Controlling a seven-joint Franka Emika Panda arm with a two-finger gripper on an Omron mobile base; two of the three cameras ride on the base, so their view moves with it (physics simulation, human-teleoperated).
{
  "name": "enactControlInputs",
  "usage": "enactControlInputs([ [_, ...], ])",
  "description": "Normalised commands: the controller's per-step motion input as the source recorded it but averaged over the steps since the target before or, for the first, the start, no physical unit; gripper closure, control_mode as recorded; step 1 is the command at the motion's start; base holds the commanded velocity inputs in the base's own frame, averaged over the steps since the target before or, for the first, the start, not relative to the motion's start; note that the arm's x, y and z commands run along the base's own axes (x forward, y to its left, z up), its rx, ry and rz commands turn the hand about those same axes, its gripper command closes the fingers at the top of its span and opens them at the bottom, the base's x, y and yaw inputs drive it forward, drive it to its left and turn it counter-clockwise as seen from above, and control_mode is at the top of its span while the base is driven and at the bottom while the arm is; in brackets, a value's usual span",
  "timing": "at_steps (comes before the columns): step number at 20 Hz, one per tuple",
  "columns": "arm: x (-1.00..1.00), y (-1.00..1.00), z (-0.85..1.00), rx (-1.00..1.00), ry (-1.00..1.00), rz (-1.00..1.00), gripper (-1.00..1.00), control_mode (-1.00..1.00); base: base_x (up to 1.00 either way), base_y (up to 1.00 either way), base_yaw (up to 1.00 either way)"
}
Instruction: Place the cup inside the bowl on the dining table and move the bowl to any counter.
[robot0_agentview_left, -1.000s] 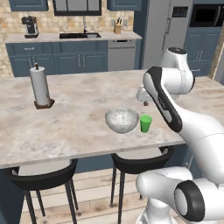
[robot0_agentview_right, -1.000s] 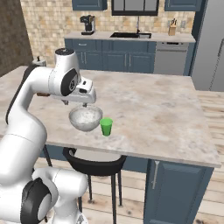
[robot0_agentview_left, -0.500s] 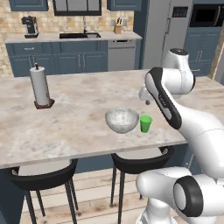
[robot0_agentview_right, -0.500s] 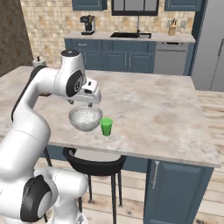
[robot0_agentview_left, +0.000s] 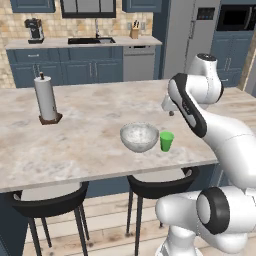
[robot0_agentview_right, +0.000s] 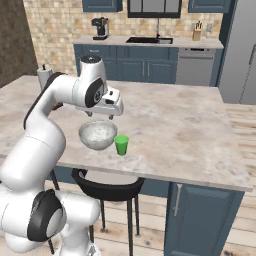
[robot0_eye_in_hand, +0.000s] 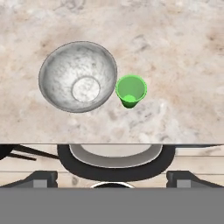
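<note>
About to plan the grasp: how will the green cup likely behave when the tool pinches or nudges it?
The green cup is small, open-topped and empty, so probably light. It narrows toward its base, so a sideways nudge may tip it, then roll it. It stands close beside the bowl, so a push that way could knock them together.

The arm (robot0_agentview_left: 200, 112) is raised from the base and bent sharply at the elbow. The gripper (robot0_agentview_right: 106, 116) is held pointing straight down, with its jaws spread wide and nothing held.
</note>
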Motion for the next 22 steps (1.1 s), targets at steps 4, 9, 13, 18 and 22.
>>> enactControlInputs([
  [4, 0.15, -0.22, 0.00, 0.00, 0.00, 0.01, -1.00, -1.00, 0.00, 0.00, 0.00],
  [9, 0.13, -0.12, 0.00, 0.00, 0.00, 0.00, -1.00, -1.00, 0.00, 0.00, 0.00],
  [13, 0.15, -0.11, 0.00, 0.00, 0.00, 0.00, -1.00, -1.00, 0.00, 0.00, 0.00],
  [18, 0.04, -0.09, 0.00, 0.00, -0.01, 0.00, -1.00, -1.00, 0.00, 0.00, 0.00],
  [22, 0.02, -0.14, 0.00, 0.00, 0.00, 0.00, -1.00, -1.00, 0.00, 0.00, 0.00],
])
